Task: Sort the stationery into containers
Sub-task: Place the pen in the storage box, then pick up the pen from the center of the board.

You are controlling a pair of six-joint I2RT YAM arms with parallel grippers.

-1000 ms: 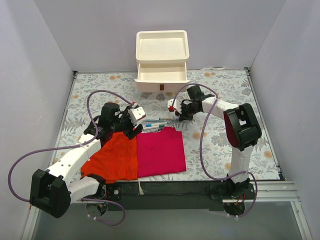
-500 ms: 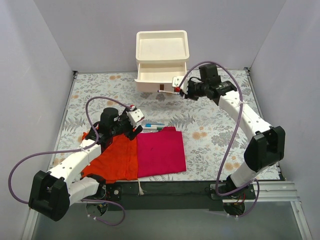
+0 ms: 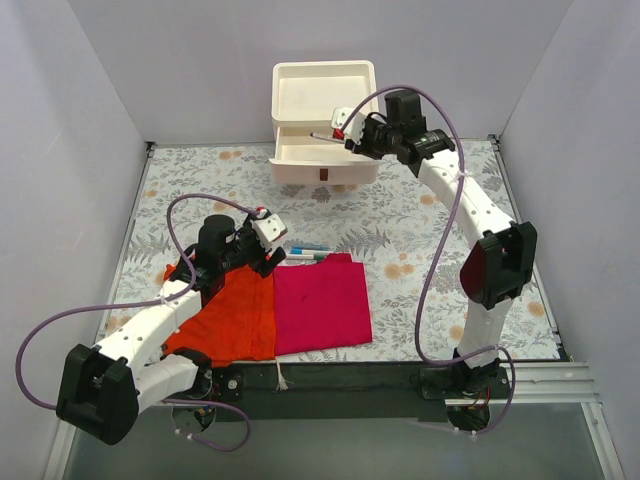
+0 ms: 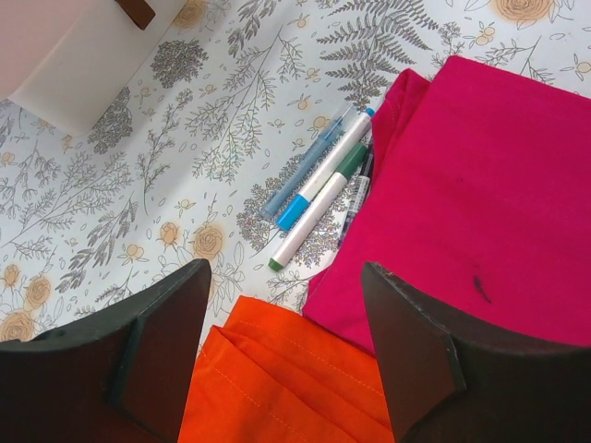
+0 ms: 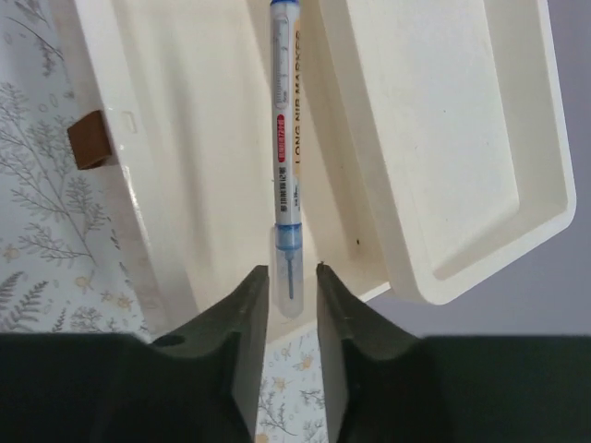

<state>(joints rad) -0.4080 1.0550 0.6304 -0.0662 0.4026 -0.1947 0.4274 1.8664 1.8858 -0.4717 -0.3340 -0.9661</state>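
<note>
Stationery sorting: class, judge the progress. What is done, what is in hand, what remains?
Done: nothing visible inside the open drawer yet. In hand: the right pincer grips a long-nib marker above that drawer. Left: four pens beside the magenta cloth, under the open left pincer.

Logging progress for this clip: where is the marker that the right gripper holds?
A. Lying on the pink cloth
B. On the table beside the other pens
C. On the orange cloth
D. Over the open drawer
D: the right gripper pinches the marker by one end, and it hangs over the open drawer.
</note>
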